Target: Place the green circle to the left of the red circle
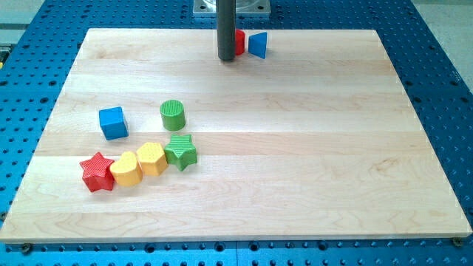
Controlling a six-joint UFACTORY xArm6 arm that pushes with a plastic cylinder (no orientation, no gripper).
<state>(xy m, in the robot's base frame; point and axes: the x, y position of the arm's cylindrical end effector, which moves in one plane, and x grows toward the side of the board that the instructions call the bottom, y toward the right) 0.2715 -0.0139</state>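
The green circle (pixel 172 115) stands on the wooden board left of centre. The red circle (pixel 239 42) is near the view's top edge, mostly hidden behind my rod, only its right part showing. My tip (pixel 227 58) rests on the board just left of and touching or nearly touching the red circle. The tip is far up and to the right of the green circle.
A blue triangle (pixel 258 44) sits right beside the red circle. A blue cube (pixel 113 123) lies left of the green circle. Below it runs a row: red star (pixel 97 172), yellow heart (pixel 125 169), yellow hexagon (pixel 151 158), green star (pixel 181 151).
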